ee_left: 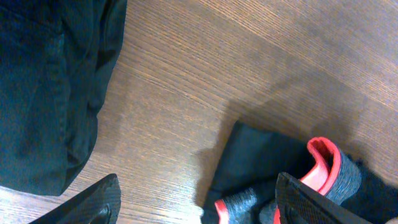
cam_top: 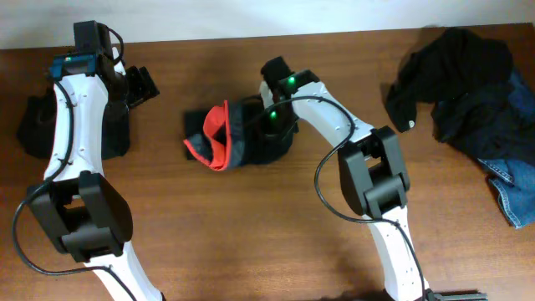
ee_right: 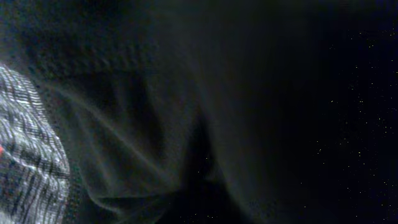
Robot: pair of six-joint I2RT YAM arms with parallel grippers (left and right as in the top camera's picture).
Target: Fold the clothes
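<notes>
From overhead, mid-table: trousers gathered into a small dark bundle, red lining showing along its left edge. Right gripper down on the bundle's upper right part, touching or sunk into the cloth. Cannot tell from up here whether spread or pinched. Left gripper well apart to the left, just beside a flat black garment near the table's left edge, carrying nothing. Heap of clothes at far right, loose and rumpled, blue denim poking out at its lower side. Judging by this: close to the end of folding this one pair, pressing or tidying the last fold, with the heap not yet begun.

Through the left wrist camera: fingers spread wide and empty above bare table. Black garment at upper left. Trousers at lower right, reaching between the two fingertips, grey waistband and red lining both in sight.

Through the right wrist camera: only black cloth, hard up against the lens, with a strip of grey waistband at the left edge. No fingers to be seen, so no telling whether spread or clamped.

Next, probably: raise the right gripper straight up off the bundle, then slide the bundle toward the flat garment or reach for the heap. Calls for a clean let-go and no sideways drag, given soft cloth likely to cling and pull the fold open at the loose lining edge.
</notes>
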